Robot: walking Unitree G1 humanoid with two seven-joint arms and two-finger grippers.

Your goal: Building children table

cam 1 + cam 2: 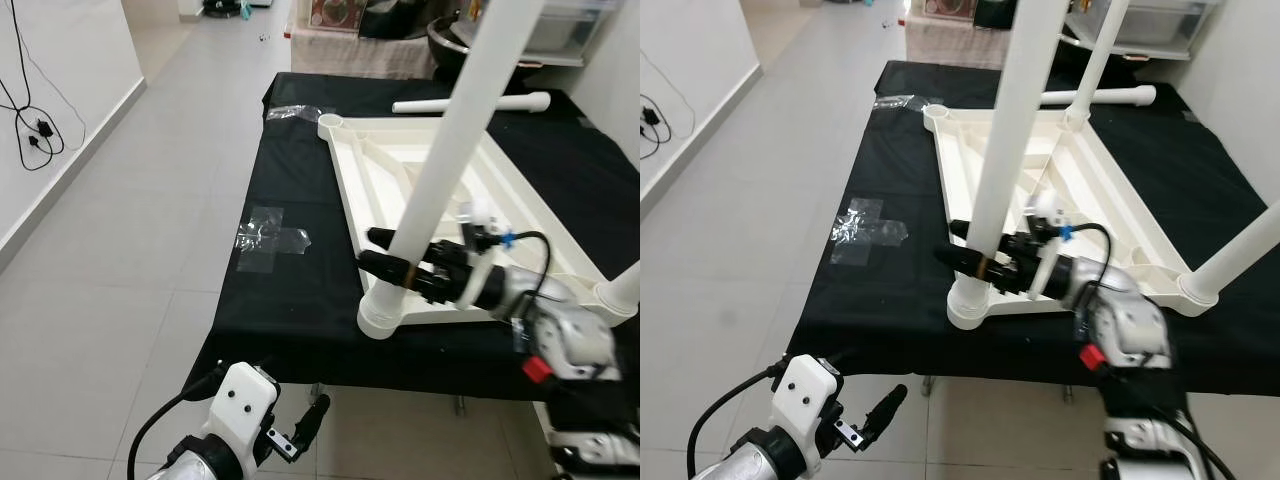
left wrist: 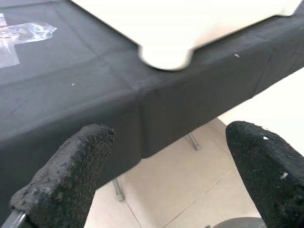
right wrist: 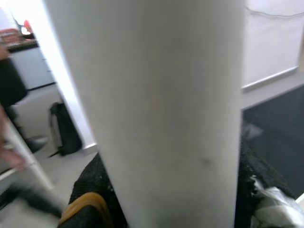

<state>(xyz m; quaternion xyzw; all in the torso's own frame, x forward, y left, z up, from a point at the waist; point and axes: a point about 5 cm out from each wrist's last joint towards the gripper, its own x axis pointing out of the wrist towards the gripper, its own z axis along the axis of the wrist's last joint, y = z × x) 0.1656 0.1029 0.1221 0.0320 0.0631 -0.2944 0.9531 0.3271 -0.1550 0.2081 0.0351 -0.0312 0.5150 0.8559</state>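
Tabletop [image 1: 520, 215], upside down on black counter [image 1: 290, 300]. R tool [image 1: 392, 251] clamped on near-corner leg [image 1: 450, 150]. L tool [image 2: 166, 180] fingers apart, below counter edge.

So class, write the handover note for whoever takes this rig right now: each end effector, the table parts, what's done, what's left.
Right end effector: closed around the near-corner leg, just above its socket.
Left end effector: open, idle below the edge of the black cloth.
Tabletop: upside down on the cloth.
Done: three legs stand in sockets.
Left: loose leg lies beyond the tabletop; far-left corner socket is empty.
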